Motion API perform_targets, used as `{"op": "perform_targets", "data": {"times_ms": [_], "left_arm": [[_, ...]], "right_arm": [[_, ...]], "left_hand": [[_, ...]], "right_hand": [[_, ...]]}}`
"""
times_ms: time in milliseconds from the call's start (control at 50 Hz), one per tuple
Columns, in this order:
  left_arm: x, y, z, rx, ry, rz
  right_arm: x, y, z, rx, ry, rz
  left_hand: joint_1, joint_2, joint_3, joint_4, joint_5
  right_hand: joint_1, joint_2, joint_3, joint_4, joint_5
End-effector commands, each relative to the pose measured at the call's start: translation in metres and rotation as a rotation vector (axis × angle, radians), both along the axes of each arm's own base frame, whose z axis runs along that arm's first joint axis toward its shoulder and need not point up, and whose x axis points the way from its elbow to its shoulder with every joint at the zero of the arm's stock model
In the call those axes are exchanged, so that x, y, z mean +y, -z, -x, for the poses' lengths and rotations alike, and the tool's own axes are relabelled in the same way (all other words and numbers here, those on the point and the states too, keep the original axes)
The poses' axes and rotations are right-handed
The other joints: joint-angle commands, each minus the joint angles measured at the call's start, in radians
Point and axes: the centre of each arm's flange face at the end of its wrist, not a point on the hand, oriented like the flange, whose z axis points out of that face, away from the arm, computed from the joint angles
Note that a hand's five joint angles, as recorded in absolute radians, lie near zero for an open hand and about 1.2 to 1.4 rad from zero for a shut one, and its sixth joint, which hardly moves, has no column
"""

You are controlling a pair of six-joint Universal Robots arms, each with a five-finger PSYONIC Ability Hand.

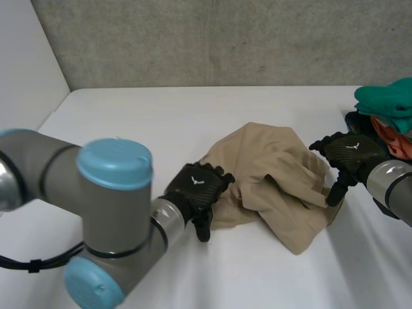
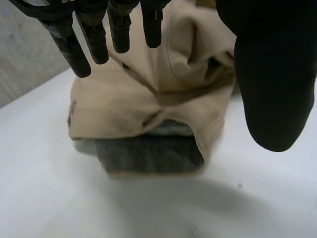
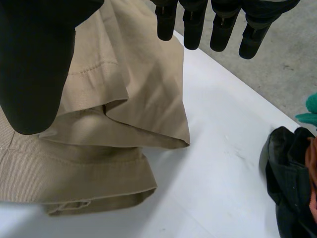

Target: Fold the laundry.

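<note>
Left hand [image 1: 196, 187], right hand [image 1: 351, 154], one tan garment [image 1: 277, 174]

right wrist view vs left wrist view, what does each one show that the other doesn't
Right wrist view's extra: the right hand, plus a dark clothes pile and a teal cloth on the table, apart from the tan garment. Left wrist view's extra: the left hand and grey fabric under the tan garment's edge. Shared: the tan garment, the white table, and an open hand with straight fingers over the cloth.
</note>
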Motion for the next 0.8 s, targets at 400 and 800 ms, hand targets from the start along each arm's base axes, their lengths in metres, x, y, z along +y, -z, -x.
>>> {"op": "perform_targets", "data": {"times_ms": [400,800], "left_arm": [[-0.009,0.051,0.045,-0.017,-0.038,0.108],[-0.142,-0.172,-0.026,0.467,-0.390,0.772]], "right_arm": [[0.014,0.018,0.021,-0.014,0.012,-0.026],[0.018,0.009,0.017,-0.031,-0.018,0.004]], "left_hand": [[1.205,1.195,1.192,1.197,1.177],[1.205,1.196,1.193,1.198,1.178]], "right_hand": [[-0.051,-0.031,-0.026,-0.029,-0.042],[-0.051,-0.031,-0.026,-0.029,-0.042]]}}
